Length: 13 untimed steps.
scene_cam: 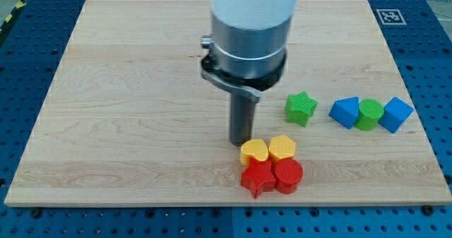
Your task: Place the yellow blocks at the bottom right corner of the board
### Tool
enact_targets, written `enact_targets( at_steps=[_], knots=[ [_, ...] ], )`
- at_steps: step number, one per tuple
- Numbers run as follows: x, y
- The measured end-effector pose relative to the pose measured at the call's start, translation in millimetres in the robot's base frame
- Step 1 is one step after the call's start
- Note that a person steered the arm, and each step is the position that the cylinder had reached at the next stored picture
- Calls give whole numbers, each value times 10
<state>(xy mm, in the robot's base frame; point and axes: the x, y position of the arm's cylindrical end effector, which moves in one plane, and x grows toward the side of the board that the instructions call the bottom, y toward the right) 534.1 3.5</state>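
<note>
Two yellow blocks lie side by side low on the board, right of centre: a heart-like one (253,152) and a hexagonal one (282,147). They touch each other and the two red blocks below them. My tip (241,143) rests on the board just left of and above the yellow heart-like block, touching or nearly touching it. The arm's grey body hangs over the board's middle.
A red star block (257,179) and a red round block (288,175) sit right under the yellow ones. A green star (301,108) lies to the right. Further right a blue block (345,112), a green round block (369,114) and a blue cube (395,114) stand in a row.
</note>
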Motion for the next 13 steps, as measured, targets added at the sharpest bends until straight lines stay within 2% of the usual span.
enact_targets(
  at_steps=[1,2,3,6,8,10,11,12,13],
  knots=[
    [-41,-440],
    [90,-701],
    [278,-551],
    [274,819],
    [96,1502],
    [224,2187],
    [361,2398],
    [327,2338],
    [39,1909]
  ],
)
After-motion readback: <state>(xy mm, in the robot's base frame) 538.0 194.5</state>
